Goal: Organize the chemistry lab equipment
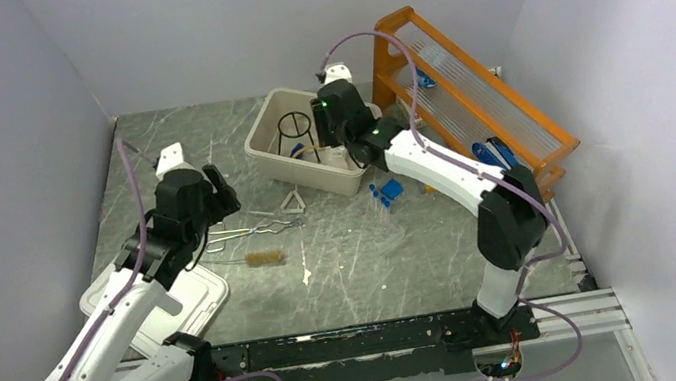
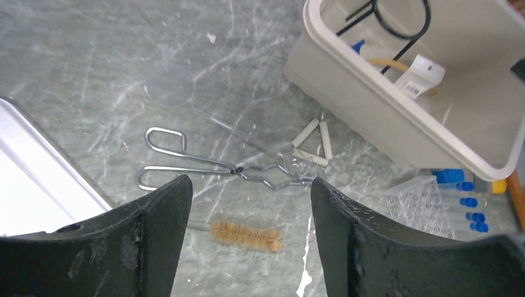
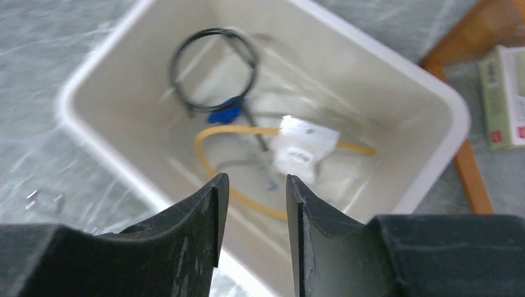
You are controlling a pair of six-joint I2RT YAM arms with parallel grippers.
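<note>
**Both grippers open over a half-sorted bench**

The left gripper (image 2: 247, 185) has its fingers spread wide and empty above the metal tongs (image 2: 210, 168). The right gripper (image 3: 255, 179) hangs over the beige tub (image 2: 359, 105), fingers a narrow gap apart with nothing between them.

On the grey marbled table (image 1: 376, 266), between pale bare walls (image 1: 288, 16), lie one pair of tongs, one brown-bristled brush (image 2: 247, 236) just nearer the arm, and one white triangle (image 2: 312, 145) near the tongs' tips. Blue-capped tubes (image 2: 467, 201), at least four caps showing, lie beside the tub.

Only the right wrist view looks fully into the tub: one black wire tripod ring (image 3: 213, 71), one tan rubber tube (image 3: 235, 131) and one white packet (image 3: 304, 148). Only the top view shows the whole orange rack (image 1: 471, 90). The left wrist view shows a clear disc (image 2: 170, 83) and a corner of the white lid (image 2: 37, 179).
</note>
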